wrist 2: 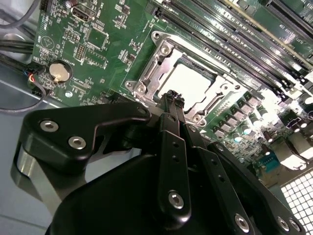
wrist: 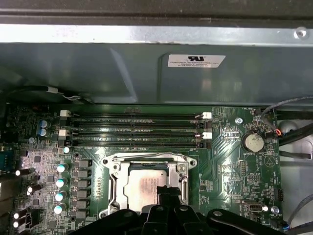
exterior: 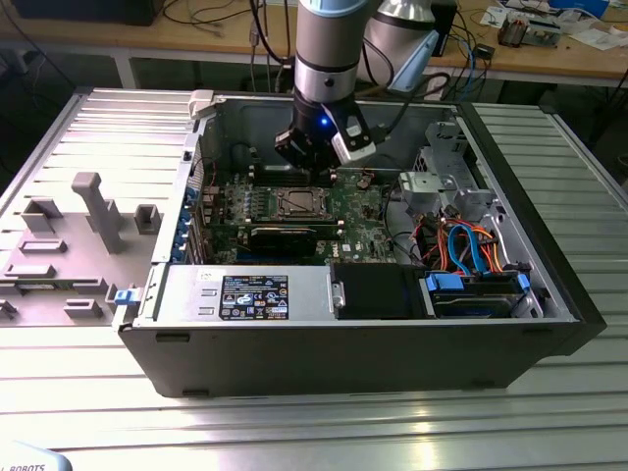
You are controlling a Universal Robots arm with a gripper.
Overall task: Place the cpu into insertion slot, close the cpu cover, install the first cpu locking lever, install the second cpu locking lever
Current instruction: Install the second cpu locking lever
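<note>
The black metal gripper hangs over the green board inside the open grey computer case; its thin fingers are pressed together with nothing between them; the flat square silver-grey cpu lies in the square insertion slot; the shiny silver cpu cover frames it, lying flat.
</note>
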